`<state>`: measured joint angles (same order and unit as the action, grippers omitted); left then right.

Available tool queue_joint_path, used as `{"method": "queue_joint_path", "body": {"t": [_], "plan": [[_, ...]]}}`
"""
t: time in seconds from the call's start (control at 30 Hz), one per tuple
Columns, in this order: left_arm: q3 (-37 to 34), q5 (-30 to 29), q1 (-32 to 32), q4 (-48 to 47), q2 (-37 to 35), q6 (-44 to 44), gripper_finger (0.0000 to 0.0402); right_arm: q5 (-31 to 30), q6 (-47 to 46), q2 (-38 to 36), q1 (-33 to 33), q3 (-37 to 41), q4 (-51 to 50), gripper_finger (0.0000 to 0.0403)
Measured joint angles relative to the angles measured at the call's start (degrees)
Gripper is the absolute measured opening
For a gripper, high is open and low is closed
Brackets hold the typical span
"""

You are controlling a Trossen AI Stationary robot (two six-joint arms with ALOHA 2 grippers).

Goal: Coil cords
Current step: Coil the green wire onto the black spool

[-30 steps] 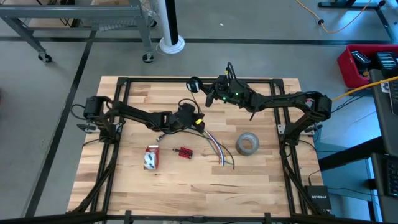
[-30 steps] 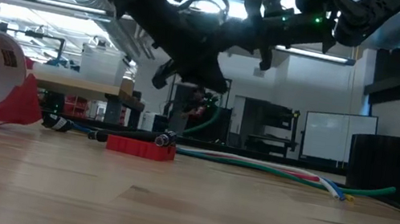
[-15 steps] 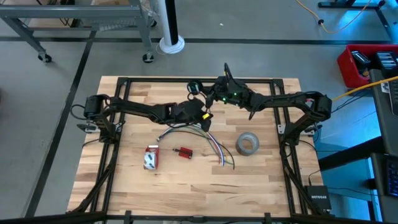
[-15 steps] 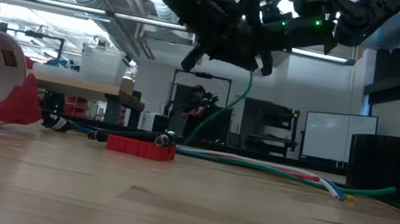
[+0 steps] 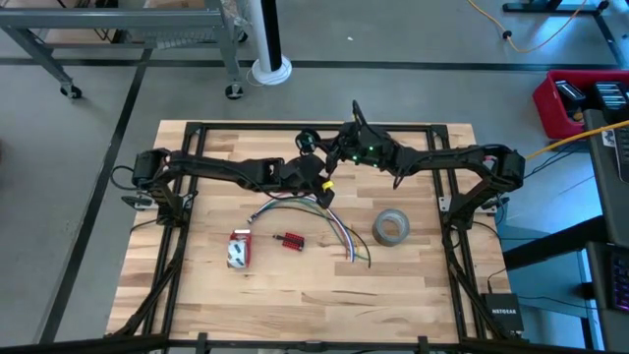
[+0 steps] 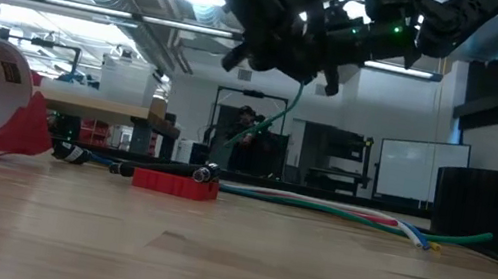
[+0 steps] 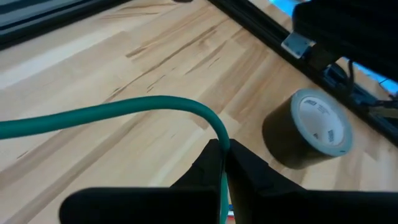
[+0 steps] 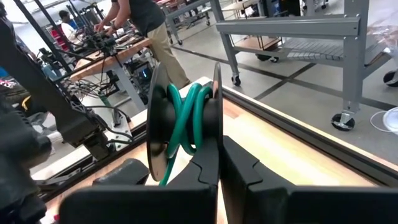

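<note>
Raised toward the spool, left tool (image 5: 316,173) pinches teal cord (image 7: 124,110) (glossy, curving).

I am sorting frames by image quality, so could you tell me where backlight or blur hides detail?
Low view: ceiling lights behind turn both arms to silhouettes, and the near table is soft. Left wrist view: the green cord is fairly clear, the tape roll slightly soft. Right wrist view: the spool is sharp.

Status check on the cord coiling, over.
Left gripper shut on green cord. Right gripper shut on spool, cord partly wound. Nothing blocking.
</note>
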<state>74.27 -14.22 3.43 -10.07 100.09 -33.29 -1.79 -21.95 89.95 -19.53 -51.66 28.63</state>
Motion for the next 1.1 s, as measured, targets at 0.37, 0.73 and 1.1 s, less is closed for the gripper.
{"method": "queue_joint_path", "body": {"t": [0.37, 0.73, 1.1], "plan": [[0.1, -11.4, -3.9, -2.5, -2.7, 2.5, 0.0, -0.6, 0.0, 0.0, 0.0, -0.1, -0.1, 0.0001], [0.1, -11.7, -2.9, -2.6, -3.1, 5.3, 0.0, -0.5, 0.0, 0.0, 0.0, -0.1, -0.7, 0.0001], [0.1, -11.9, -2.3, -2.5, -7.6, 10.2, 0.0, -0.1, 0.0, 0.0, 0.0, -0.1, -0.7, 0.0001]]}}
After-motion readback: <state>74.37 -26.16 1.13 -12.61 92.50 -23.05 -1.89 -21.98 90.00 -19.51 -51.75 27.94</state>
